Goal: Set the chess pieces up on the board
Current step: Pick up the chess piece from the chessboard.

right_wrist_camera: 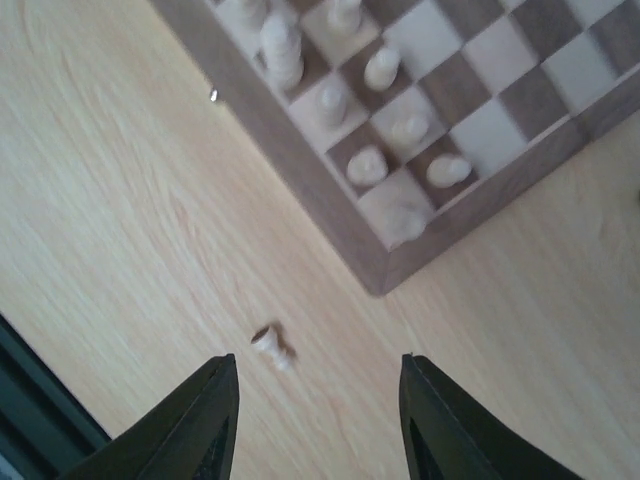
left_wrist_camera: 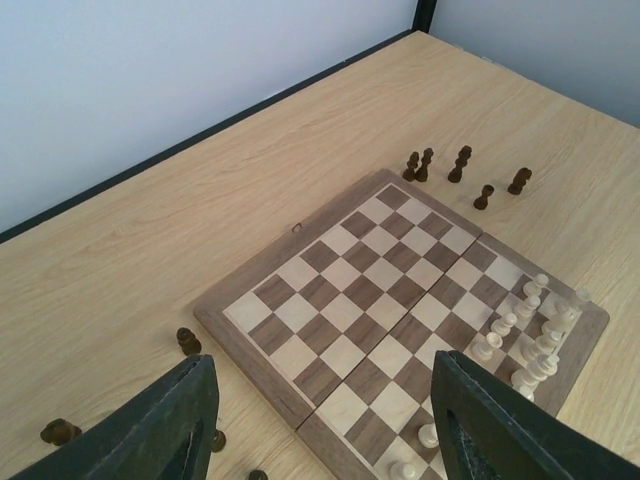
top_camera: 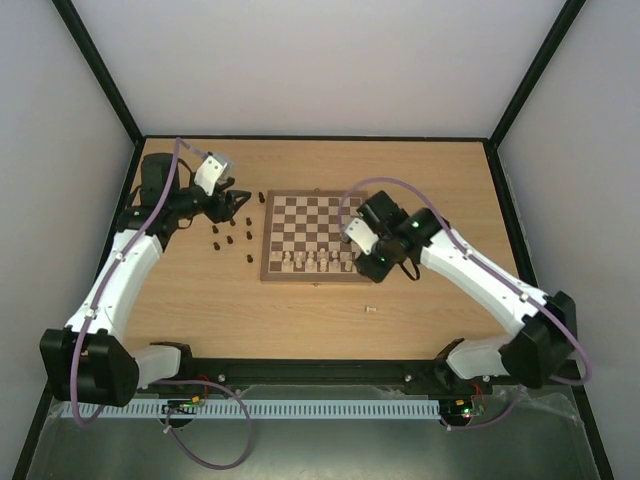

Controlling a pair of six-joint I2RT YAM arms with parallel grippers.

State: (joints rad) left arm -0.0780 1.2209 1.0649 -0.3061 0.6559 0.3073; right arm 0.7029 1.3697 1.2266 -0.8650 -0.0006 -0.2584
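Observation:
The board [top_camera: 310, 225] lies mid-table. Several pale chess pieces [top_camera: 320, 262] stand in its near two rows, seen too in the left wrist view [left_wrist_camera: 530, 340] and, blurred, in the right wrist view [right_wrist_camera: 370, 165]. Dark chess pieces [top_camera: 235, 228] are scattered on the table left of the board; some [left_wrist_camera: 462, 165] stand just off its rim. One pale piece [top_camera: 370, 309] lies on its side on the table [right_wrist_camera: 272, 347], close to my right gripper's left finger. My right gripper [right_wrist_camera: 318, 362] hangs open and empty off the board's near right corner. My left gripper [left_wrist_camera: 322, 360] is open and empty above the table, left of the board.
Black frame rails [top_camera: 320, 139] and white walls close in the tabletop at the back and sides. A small metal latch [right_wrist_camera: 214, 96] sticks out of the board's rim. A dark piece [left_wrist_camera: 188, 341] stands beside my left gripper's left finger.

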